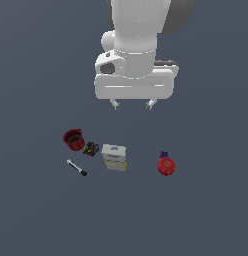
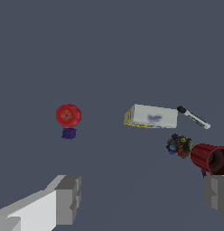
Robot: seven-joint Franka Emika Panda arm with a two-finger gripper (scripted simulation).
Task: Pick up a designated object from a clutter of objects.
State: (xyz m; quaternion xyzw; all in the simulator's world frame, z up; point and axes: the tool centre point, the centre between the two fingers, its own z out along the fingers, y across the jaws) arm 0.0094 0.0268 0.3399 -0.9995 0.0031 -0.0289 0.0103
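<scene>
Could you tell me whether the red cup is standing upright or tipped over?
Tipped over: the red cup lies sideways, its dark mouth facing outward.

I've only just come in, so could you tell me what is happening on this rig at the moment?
A single robot arm hangs above a dark surface with its hand open and empty, not touching anything. Below it lie a red cup, a small multicoloured item, a white-and-yellow box and a marker. Off to the exterior view's right, a tiny purple block, the thing to be picked, sits right beside a red apple. Nothing has been grasped yet.
</scene>
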